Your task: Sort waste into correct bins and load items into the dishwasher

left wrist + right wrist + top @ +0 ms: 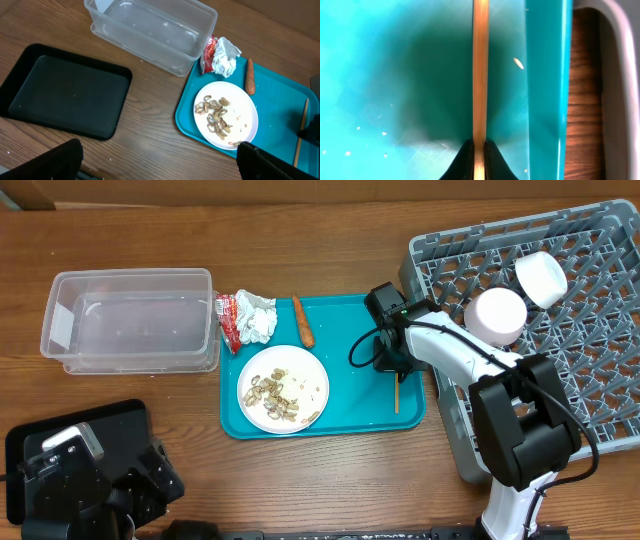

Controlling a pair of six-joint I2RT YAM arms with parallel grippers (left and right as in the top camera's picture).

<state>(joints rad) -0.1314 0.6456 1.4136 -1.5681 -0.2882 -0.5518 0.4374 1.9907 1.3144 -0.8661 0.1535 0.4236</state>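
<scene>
Overhead: the right gripper [392,366] sits low over the right side of the teal tray [345,415]. Its fingers are hidden beneath the wrist, and the chopsticks [396,393] project below it. The plate [312,380] of shell scraps [272,392], the tissue [256,318], the wrapper [228,320] and the carrot piece [302,321] occupy the tray's left half. The clear tub [130,320] stands beside it. A bowl [495,315] and a cup [541,277] rest in the dish rack [580,370]. The left arm [80,470] masks the lower-left corner.

Left wrist: the left gripper [159,146] is spread wide and empty, with only its dark, blurred tips visible. The black tray [65,95] lies near the tub, and the teal tray is cut off at the right.

Right wrist: the fingertips [466,160] pinch the chopsticks flat on the tray; whether one stick or two is unclear.
</scene>
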